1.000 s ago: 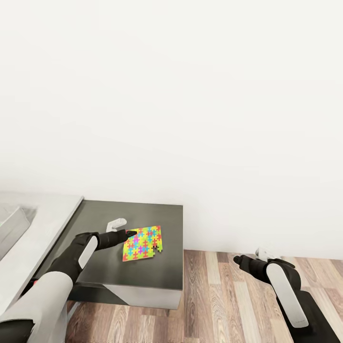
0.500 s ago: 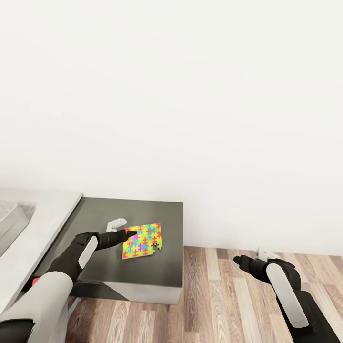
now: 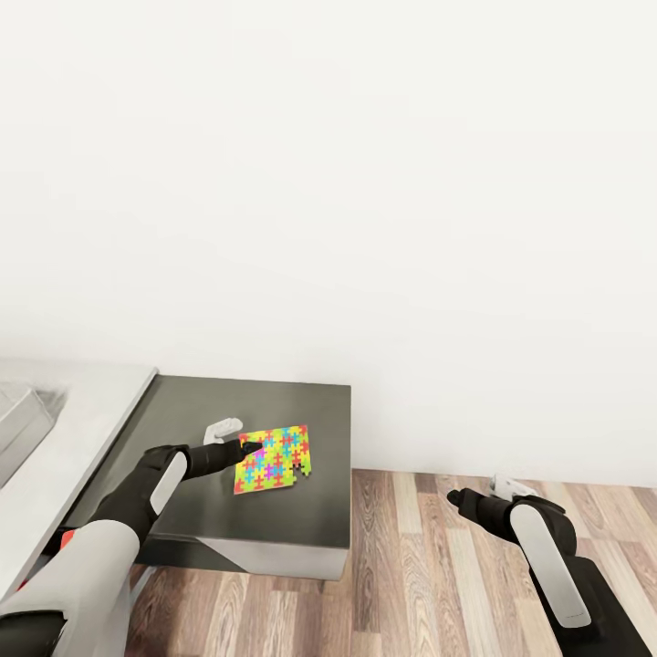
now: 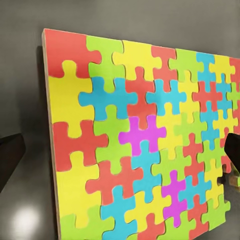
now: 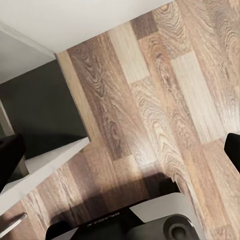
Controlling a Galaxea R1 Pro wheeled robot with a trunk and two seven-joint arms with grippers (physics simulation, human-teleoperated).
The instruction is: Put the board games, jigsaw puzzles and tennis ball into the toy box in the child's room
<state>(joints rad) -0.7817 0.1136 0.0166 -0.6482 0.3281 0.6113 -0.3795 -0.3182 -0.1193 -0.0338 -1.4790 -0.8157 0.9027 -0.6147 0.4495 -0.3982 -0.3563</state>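
A jigsaw puzzle (image 3: pixel 272 459) of pink, yellow, green and blue pieces lies flat on the dark grey end of the table (image 3: pixel 274 401). My left gripper (image 3: pixel 239 440) is at the puzzle's left edge and open, two dark fingers apart. In the left wrist view the jigsaw puzzle (image 4: pixel 140 140) is very close, with the left gripper (image 4: pixel 122 155) spread wide and a dark fingertip at each side. A corner of the grey toy box (image 3: pixel 16 422) shows at the far left on the light grey top. My right gripper (image 3: pixel 456 498) hangs open over the floor, holding nothing.
A white wall rises right behind the table. Wood-plank floor (image 3: pixel 438 566) lies to the right of the table's end; in the right wrist view the floor (image 5: pixel 165 90) and the table's corner (image 5: pixel 45 105) are below the right gripper (image 5: pixel 120 150).
The whole view has shifted slightly, so the camera moved. The left gripper stays at the puzzle's left edge and the puzzle lies where it was. The right arm holds still.
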